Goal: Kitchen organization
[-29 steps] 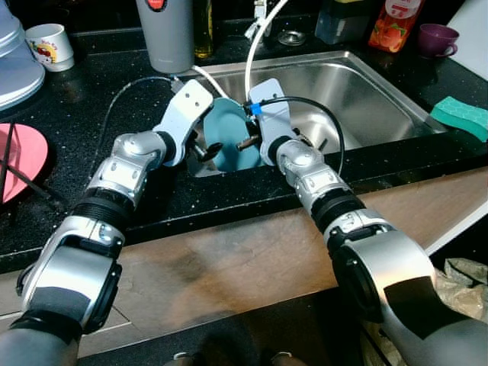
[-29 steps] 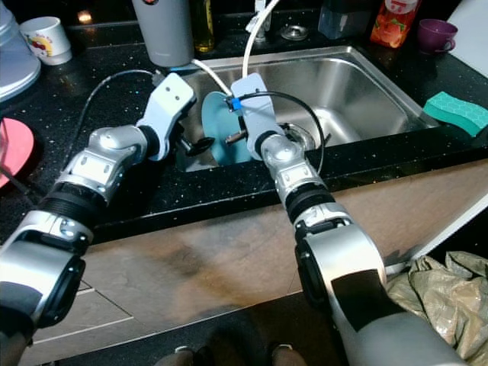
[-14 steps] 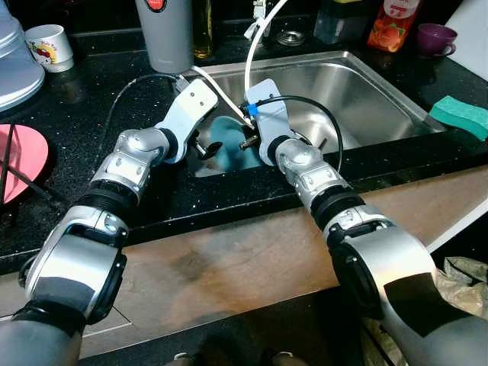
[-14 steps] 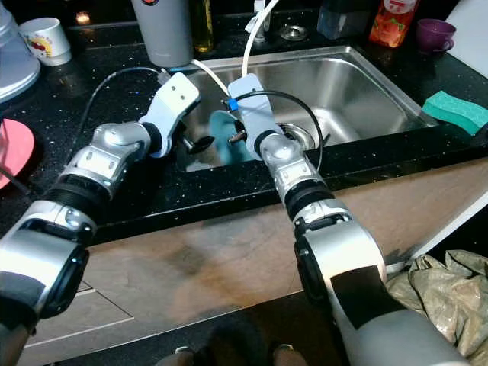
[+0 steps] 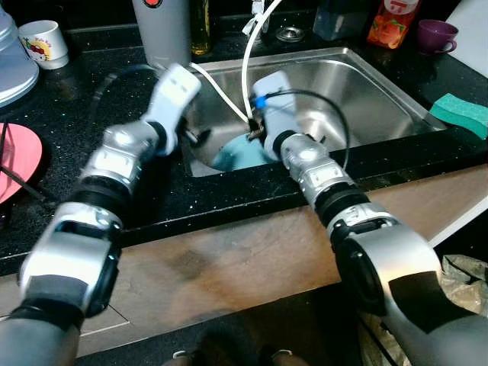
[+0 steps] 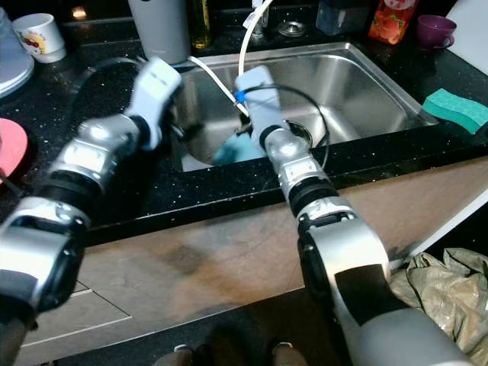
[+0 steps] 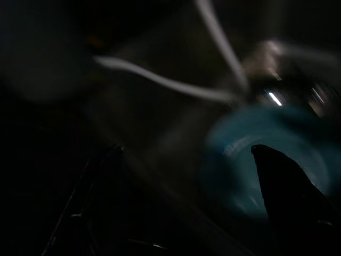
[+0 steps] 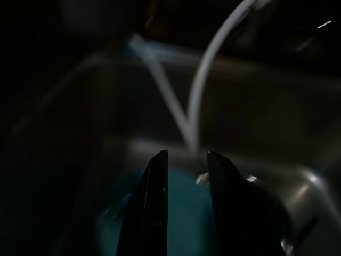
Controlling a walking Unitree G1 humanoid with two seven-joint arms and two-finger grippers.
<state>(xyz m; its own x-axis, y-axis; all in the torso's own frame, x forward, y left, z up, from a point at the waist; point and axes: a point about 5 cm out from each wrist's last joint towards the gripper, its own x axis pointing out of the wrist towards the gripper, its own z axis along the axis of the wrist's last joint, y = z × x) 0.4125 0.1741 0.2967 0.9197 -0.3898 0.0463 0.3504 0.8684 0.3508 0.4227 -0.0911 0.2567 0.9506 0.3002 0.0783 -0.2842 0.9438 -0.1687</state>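
A teal plate leans low in the steel sink, near its front left corner. My right gripper is down at the plate's upper edge. In the right wrist view its fingers stand only a narrow gap apart, with the teal plate between and under them, so it looks slightly open, not shut on the rim. My left gripper is blurred at the sink's left wall, just left of the plate. The left wrist view shows it open, fingers wide apart, with the plate ahead of it.
A white hose hangs into the sink behind the grippers. A grey canister, a white mug and a pink plate sit on the black counter at left. At right are a green sponge, a purple cup and a juice carton.
The teal plate went from upright between both grippers to low in the sink. My left gripper pulled back off it to the left and up. The right gripper did not sink with it.
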